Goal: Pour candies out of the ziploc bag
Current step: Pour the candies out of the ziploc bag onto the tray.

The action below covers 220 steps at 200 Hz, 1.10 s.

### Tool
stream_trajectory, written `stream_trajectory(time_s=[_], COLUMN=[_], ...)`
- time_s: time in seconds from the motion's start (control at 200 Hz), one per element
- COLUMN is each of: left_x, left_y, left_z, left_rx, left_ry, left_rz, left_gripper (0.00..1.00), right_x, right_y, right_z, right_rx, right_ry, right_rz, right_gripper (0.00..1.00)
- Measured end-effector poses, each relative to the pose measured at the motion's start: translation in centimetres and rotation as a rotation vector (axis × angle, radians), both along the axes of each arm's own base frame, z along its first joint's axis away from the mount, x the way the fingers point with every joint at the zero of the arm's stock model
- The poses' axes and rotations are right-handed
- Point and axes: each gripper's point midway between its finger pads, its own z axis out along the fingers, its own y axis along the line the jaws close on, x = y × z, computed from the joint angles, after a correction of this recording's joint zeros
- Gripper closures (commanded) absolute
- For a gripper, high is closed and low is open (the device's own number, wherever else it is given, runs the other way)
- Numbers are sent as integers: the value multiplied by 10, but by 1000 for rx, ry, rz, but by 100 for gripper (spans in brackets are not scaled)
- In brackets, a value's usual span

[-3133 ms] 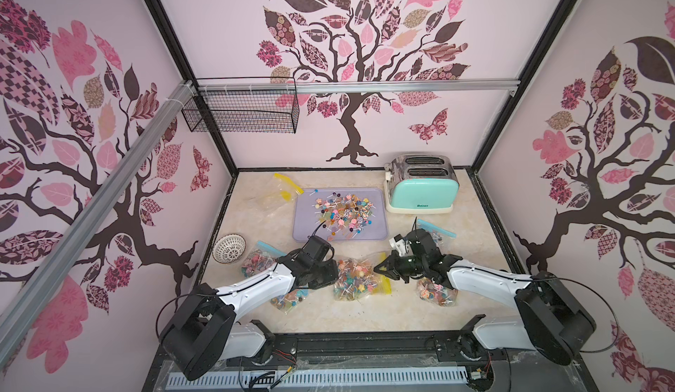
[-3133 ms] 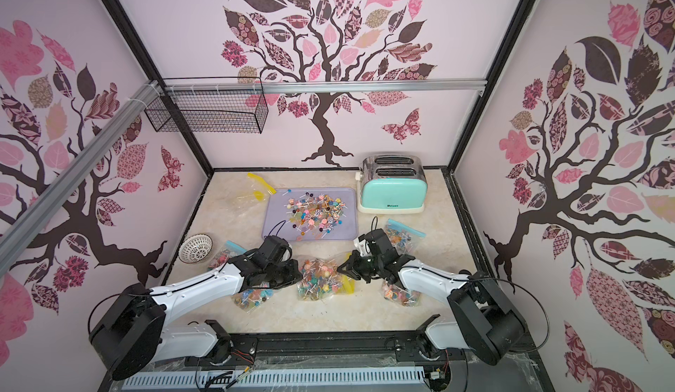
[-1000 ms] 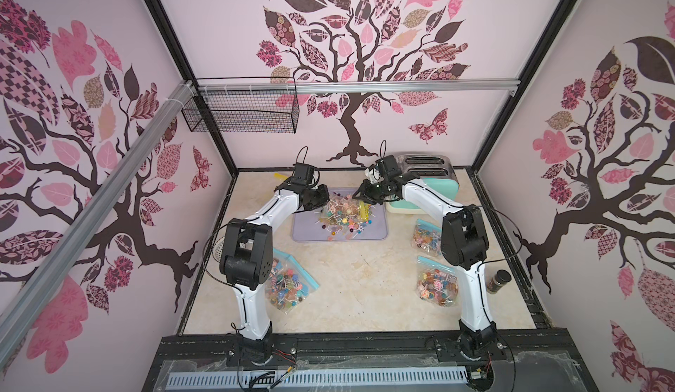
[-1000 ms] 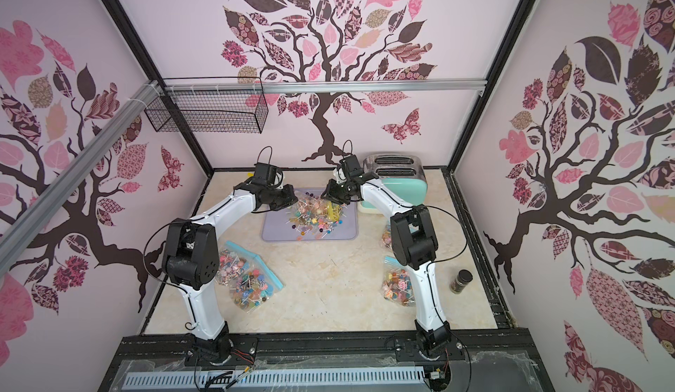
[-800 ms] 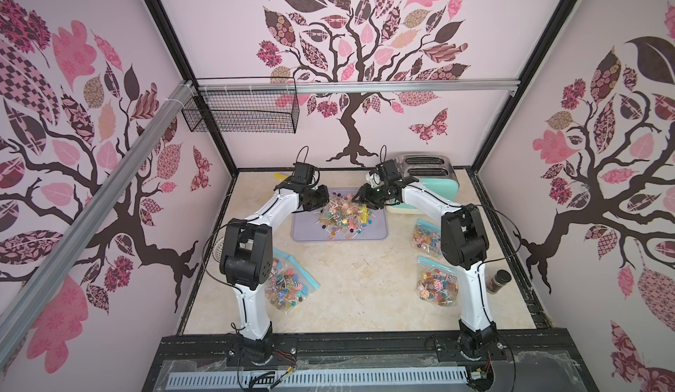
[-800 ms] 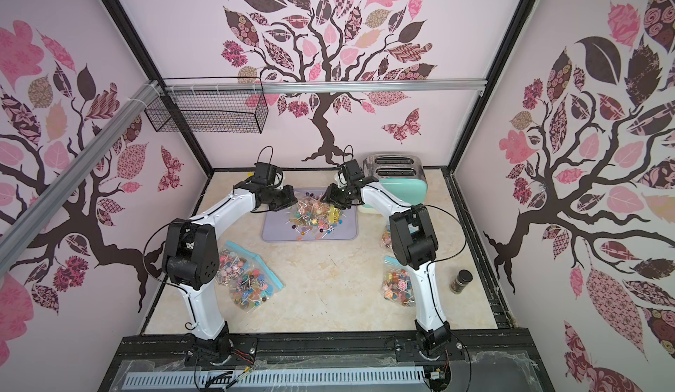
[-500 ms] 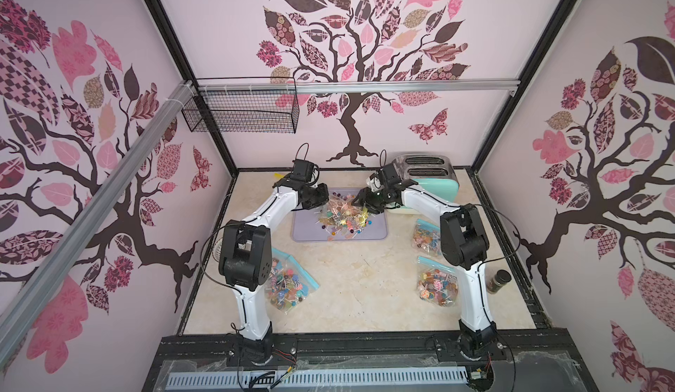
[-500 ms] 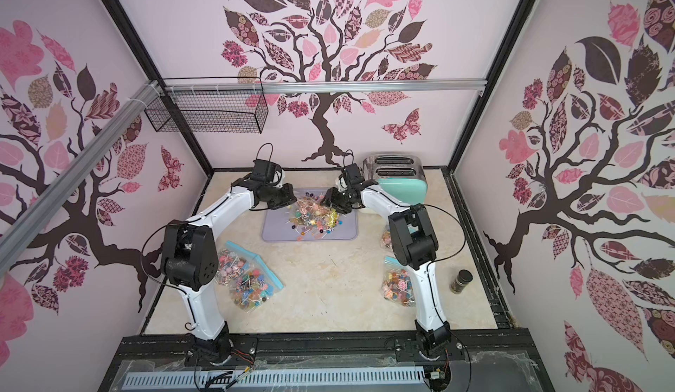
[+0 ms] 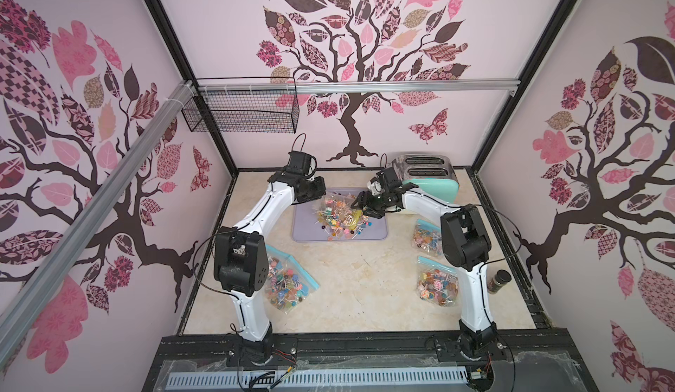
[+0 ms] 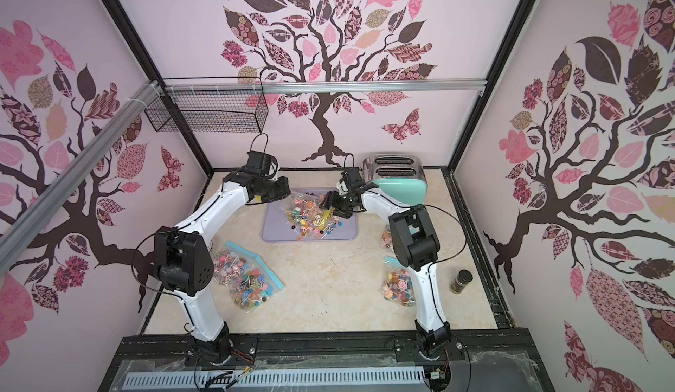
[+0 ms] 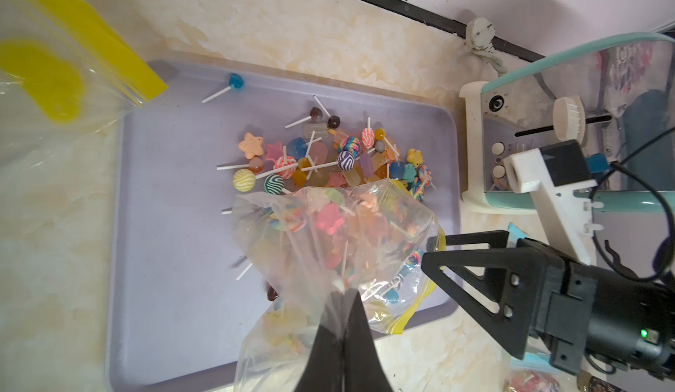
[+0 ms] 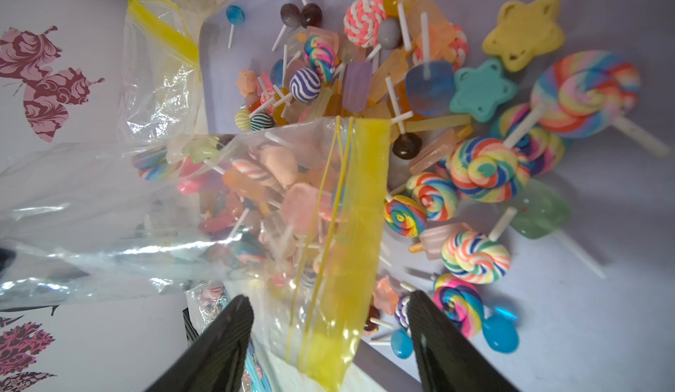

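A clear ziploc bag (image 11: 328,233) with a yellow zip strip (image 12: 361,196) hangs tilted over the lilac tray (image 11: 164,207), mouth down. My left gripper (image 11: 343,291) is shut on a pinch of the bag's clear bottom end. My right gripper (image 12: 328,302) is open, one finger on each side of the yellow strip without touching it. Many small candies (image 12: 475,167) on white sticks lie heaped on the tray at the bag's mouth, and more are still inside the bag. In both top views the bag (image 9: 334,207) (image 10: 305,204) sits between the two grippers.
A mint toaster (image 9: 427,174) stands right of the tray. An empty yellow-zip bag (image 11: 54,79) lies beyond the tray's left corner. Filled candy bags lie at front left (image 9: 288,284) and right (image 9: 436,286) (image 9: 425,235). A spice jar (image 9: 497,280) is near the right edge.
My right gripper's jaws have spread apart and let go of the bag's yellow edge. The bag has sagged toward the tray. My left gripper has kept its grip.
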Motion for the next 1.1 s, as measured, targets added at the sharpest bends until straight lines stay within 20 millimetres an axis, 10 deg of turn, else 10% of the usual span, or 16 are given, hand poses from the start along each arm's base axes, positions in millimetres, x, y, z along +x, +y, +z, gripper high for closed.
stream_trajectory(time_s=[1.1], left_x=[4], left_y=[29], left_z=[57], left_rx=[179], left_ry=[-99], left_rz=[24], left_gripper=[100], right_x=[-9], right_y=[-3], right_z=[-7], right_rx=[-5], right_ry=[17], right_rz=[9], right_gripper=[20])
